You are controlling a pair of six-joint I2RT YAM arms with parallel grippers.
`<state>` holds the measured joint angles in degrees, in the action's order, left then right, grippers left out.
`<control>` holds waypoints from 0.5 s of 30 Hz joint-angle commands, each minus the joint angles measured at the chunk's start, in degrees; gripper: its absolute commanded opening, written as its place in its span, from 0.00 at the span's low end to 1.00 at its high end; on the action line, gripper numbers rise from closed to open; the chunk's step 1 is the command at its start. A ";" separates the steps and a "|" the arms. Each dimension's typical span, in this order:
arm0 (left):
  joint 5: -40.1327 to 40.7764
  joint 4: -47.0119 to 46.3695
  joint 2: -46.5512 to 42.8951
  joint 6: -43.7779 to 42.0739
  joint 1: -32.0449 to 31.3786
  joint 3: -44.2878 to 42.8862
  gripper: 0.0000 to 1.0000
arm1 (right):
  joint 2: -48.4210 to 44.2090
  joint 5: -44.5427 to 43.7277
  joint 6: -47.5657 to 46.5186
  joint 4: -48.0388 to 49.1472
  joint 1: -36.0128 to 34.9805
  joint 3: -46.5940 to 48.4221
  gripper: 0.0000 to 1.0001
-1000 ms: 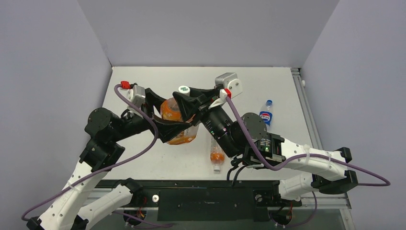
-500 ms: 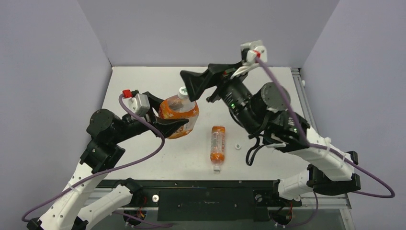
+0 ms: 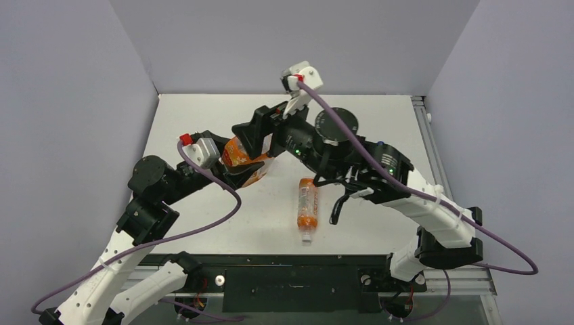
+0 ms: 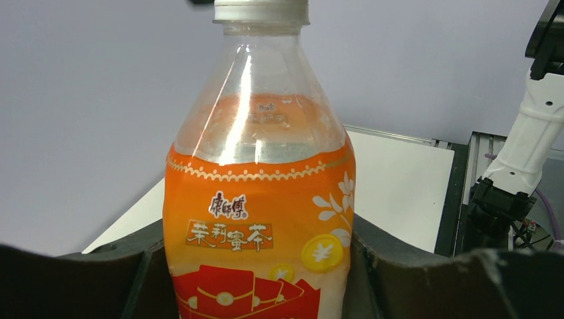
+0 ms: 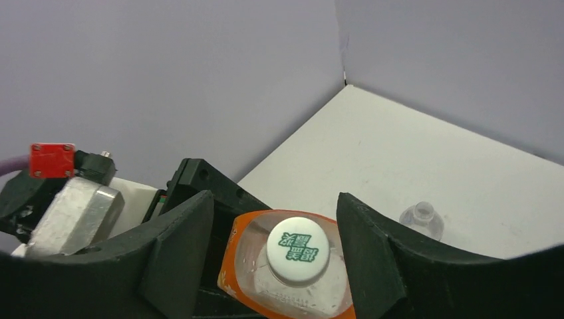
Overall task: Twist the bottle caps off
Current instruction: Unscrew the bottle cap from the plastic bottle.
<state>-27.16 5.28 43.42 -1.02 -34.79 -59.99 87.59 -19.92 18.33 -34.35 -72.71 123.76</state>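
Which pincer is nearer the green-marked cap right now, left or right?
Right. The right pincer straddles the green-marked cap, fingers open on either side, not touching it. The left pincer grips the wide orange bottle lower, around its labelled body, below the cap.

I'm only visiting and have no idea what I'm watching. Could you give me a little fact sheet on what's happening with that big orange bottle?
Held item: wide orange bottle, orange label, clear upper part
Held by: left arm's jaws, shut on its lower body
Cap: white cap with green mark, on the bottle
Other arm: right arm's jaws open, one on each side of the cap, a gap showing on both sides
Also on the table: slim orange bottle, lying on its side
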 commanded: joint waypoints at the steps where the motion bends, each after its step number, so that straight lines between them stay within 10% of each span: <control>1: 1.41 -2.92 -0.32 -1.18 0.09 -0.47 0.00 | 1.28 2.18 0.92 -2.47 0.86 1.84 0.59; 15: 1.40 -3.24 -0.88 0.66 0.07 -0.22 0.00 | -1.10 2.63 3.20 2.27 2.78 -4.05 0.25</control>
<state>-26.52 5.28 43.29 -0.80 -34.79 -59.70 88.64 -17.52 20.84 -34.83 -70.15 120.03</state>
